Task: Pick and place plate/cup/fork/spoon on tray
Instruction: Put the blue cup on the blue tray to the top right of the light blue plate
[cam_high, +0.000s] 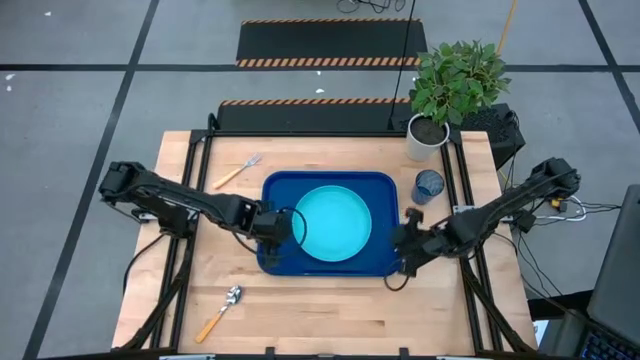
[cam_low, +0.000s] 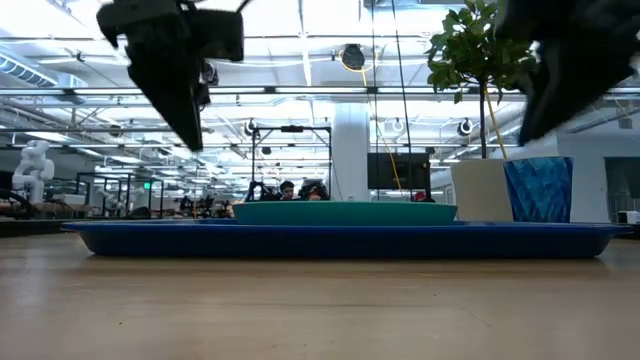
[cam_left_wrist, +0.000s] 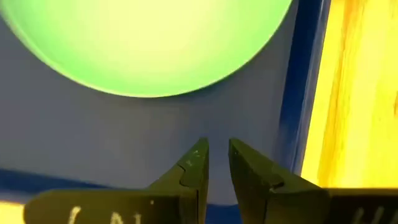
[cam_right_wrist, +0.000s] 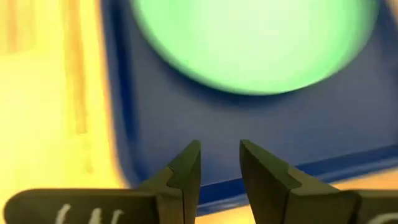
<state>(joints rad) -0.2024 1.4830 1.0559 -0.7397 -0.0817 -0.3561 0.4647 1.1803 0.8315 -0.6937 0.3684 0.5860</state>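
The light wooden surface (cam_high: 330, 310) carries the dark blue tray (cam_high: 385, 185) at its centre. The fork (cam_high: 237, 172) lies far left, the spoon (cam_high: 219, 312) near left. The blue cup (cam_high: 429, 186) and a white plant pot (cam_high: 424, 138) stand far right.

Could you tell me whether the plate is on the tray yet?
Yes: the plate lies flat inside the tray.

No readable text, label, brand, number or sign anywhere.
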